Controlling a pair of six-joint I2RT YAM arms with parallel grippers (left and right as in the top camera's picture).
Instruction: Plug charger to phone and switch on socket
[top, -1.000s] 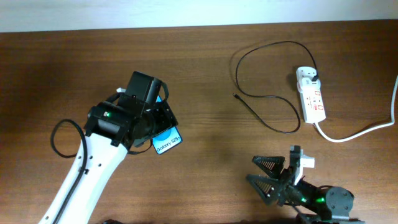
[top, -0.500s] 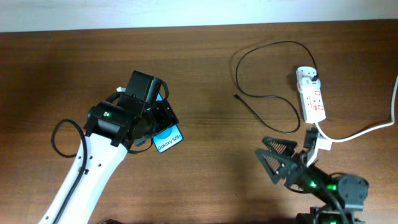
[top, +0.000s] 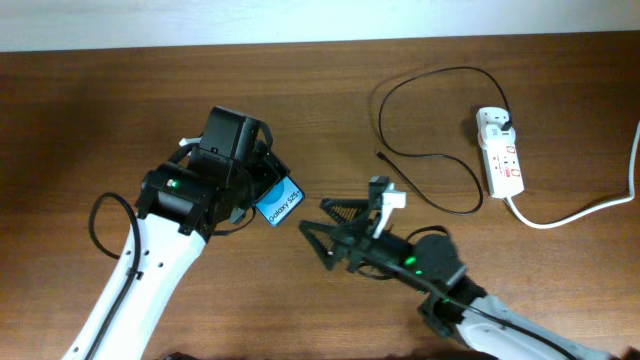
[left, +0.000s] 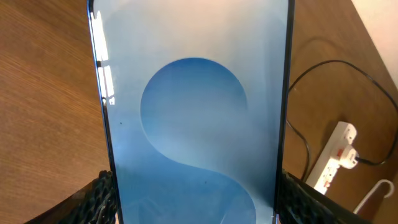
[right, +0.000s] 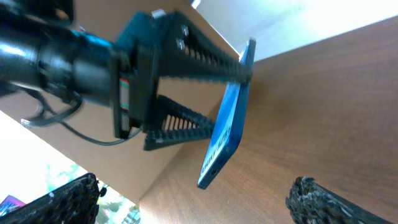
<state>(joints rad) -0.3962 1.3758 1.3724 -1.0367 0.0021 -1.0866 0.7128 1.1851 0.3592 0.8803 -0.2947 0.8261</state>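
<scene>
Black cable not yet in the phone

The left gripper (top: 265, 185) is clamped on the phone (top: 280, 203), holding it tilted above the table (top: 120, 90) at centre-left. The right gripper (top: 315, 228) hangs just right of it, jaws spread wide and empty. The charger (top: 455, 68) lies far right, its connector tip (top: 380, 155) loose, its plug seemingly in the socket (top: 502, 152). Fetching the tip, mating and switching all remain, I judge

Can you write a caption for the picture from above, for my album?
The left gripper holds the phone by its edges; the open right gripper faces it.
</scene>
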